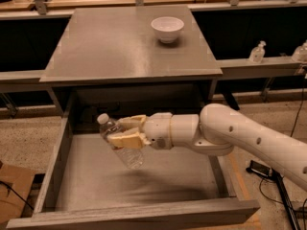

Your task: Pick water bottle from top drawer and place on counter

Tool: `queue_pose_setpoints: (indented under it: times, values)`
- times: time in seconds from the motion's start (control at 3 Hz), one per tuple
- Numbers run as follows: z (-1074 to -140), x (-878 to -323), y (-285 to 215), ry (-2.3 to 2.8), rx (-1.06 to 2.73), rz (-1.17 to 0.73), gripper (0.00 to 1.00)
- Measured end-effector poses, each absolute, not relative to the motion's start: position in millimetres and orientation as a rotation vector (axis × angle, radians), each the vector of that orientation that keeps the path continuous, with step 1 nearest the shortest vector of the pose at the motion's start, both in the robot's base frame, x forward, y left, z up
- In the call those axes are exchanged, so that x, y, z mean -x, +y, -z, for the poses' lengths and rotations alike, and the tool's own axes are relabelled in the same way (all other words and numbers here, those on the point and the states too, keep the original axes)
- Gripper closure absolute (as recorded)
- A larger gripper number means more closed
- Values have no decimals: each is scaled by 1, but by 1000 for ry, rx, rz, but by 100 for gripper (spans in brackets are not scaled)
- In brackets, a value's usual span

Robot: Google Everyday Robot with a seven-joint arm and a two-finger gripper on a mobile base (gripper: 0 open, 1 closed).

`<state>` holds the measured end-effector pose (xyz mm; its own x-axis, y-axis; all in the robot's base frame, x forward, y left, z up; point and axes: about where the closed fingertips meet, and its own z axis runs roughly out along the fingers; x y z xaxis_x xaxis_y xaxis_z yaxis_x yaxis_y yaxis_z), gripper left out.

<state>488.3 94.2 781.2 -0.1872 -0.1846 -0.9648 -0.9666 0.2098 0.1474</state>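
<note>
The water bottle (125, 147), clear ribbed plastic with a white cap at its upper left end, hangs tilted above the floor of the open top drawer (96, 181). My gripper (121, 131) reaches in from the right on a white arm and is shut on the bottle's middle, tan fingers (125, 140) on both sides. The bottle is off the drawer bottom, and its shadow lies below it. The grey counter (110, 47) is above and behind the drawer.
A white bowl (167, 29) stands on the counter's far right part. A small flask-shaped bottle (257, 52) sits on a ledge at right. A cardboard box (12, 190) lies on the floor left of the drawer. Cables lie on the floor at right.
</note>
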Motion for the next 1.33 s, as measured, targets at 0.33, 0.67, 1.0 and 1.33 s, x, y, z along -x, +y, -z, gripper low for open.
queue_pose_setpoints:
  times: [0.33,0.67,1.0,1.33]
  values:
    - [-847,-515,39,1591,1187,-867,100]
    - [-899,-531,0,1588,1184,-706,100]
    - [-899,-531,1,1587,1182,-707,100]
    - [-914,-557,2,1512,1225,-633,100]
